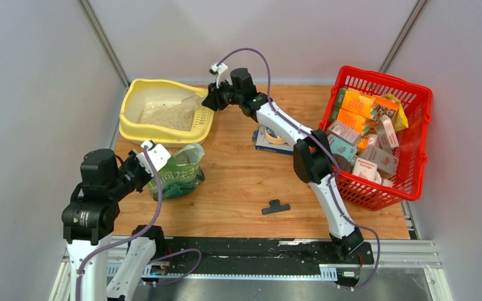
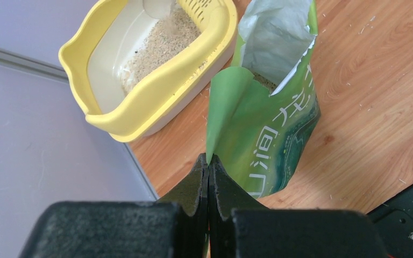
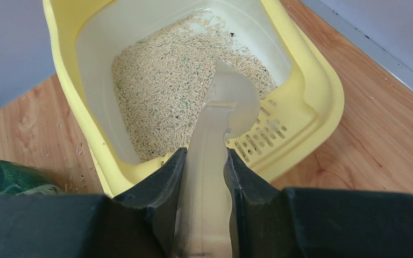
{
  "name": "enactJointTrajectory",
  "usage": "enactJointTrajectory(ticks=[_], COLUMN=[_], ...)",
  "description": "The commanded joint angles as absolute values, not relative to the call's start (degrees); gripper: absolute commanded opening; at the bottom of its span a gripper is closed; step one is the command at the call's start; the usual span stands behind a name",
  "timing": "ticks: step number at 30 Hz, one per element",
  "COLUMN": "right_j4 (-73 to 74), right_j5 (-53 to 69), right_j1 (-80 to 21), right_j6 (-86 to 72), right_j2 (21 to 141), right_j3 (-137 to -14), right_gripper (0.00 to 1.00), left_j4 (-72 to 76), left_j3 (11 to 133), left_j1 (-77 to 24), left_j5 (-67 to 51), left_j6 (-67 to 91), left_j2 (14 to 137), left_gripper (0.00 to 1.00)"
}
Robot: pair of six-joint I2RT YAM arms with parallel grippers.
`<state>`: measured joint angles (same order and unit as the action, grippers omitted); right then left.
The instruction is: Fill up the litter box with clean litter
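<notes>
The pale yellow litter box (image 1: 132, 128) stands at the back left, a layer of beige clean litter (image 1: 165, 116) on its floor. Over its right rim, my right gripper (image 1: 209, 100) is shut on the handle of a translucent scoop (image 1: 192, 103). In the right wrist view the scoop (image 3: 231, 99) is held over the litter (image 3: 161, 91) inside the litter box (image 3: 312, 80). The green litter pouch (image 1: 181, 174) stands open in front of the box. My left gripper (image 2: 208, 160) is shut on a torn flap of the pouch (image 2: 271, 126). The litter box (image 2: 156, 91) lies just beyond it.
A red lattice basket (image 1: 417, 110) full of cartons stands at the right. A tape roll on a flat box (image 1: 270, 139) lies mid-table, and a small black clip (image 1: 276, 206) nearer the front. Grey partition walls close in the left side and back. Loose granules dot the wood.
</notes>
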<state>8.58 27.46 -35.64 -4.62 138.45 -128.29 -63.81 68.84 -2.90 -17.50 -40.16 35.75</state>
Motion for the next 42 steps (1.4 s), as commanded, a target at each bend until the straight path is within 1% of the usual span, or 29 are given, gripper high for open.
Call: enactJointTrajectory(ticks=[1,7,13,17,19,21,22,25,28,29,32,37,42], right_j4=[7.0,9.3,13.6,16.0,17.4,18.7,21.2,27.7,35.1,37.6,48.8,59.3,61.8], right_j5=[26.1,27.4,21.5,21.5,23.0,27.6,30.6,33.9,40.2,44.5,50.0,48.9,48.1], right_j1=[-36.6,-37.5,-40.2,-40.3,-40.7,-41.0,-41.0,-40.4,-39.1,-38.9,-38.9,-40.2,-41.8], right_j6=[2.4,3.5,8.9,4.8,3.4,3.2,2.8,1.3,2.1,3.7,12.2,24.0,29.1], right_j2=[135.9,133.1,126.5,121.8,118.0,115.1,112.1,106.8,103.5,101.8,99.6,97.5,97.3], right_j3=[-129.8,-129.7,-127.4,-125.4,-122.2,-119.5,-118.2,-116.7,-116.6,-117.1,-118.4,-116.7,-116.8], right_gripper=[0.0,0.0,0.0,0.0,0.0,0.0,0.0,0.0,0.0,0.0,0.0,0.0,0.0], left_j4=[-57.3,-56.1,-55.4,-56.0,-56.9,-57.0,-56.6,-56.2,-56.5,-56.5,-56.0,-54.1,-53.9], left_j3=[68.9,68.6,68.7,68.9,68.8,67.9,67.4,66.8,66.3,66.3,66.5,66.2,66.4], left_j1=[-2.5,-2.5,-2.5,-2.5,-2.5,-2.5,-2.5,-2.5,-2.5,-2.5,-2.5,-2.5,-2.5], left_j5=[-19.2,-20.7,-21.7,-22.7,-22.7,-22.2,-21.3,-20.9,-21.4,-21.5,-21.8,-21.6,-21.6], left_j6=[-38.8,-38.0,-37.3,-36.7,-36.5,-36.0,-34.8,-33.2,-33.4,-33.5,-33.3,-32.8,-32.6], left_j2=[33.5,31.4,28.5,26.5,26.2,25.2,24.9,23.7,23.4,23.7,24.9,25.7,26.1], left_gripper=[0.0,0.0,0.0,0.0,0.0,0.0,0.0,0.0,0.0,0.0,0.0,0.0,0.0])
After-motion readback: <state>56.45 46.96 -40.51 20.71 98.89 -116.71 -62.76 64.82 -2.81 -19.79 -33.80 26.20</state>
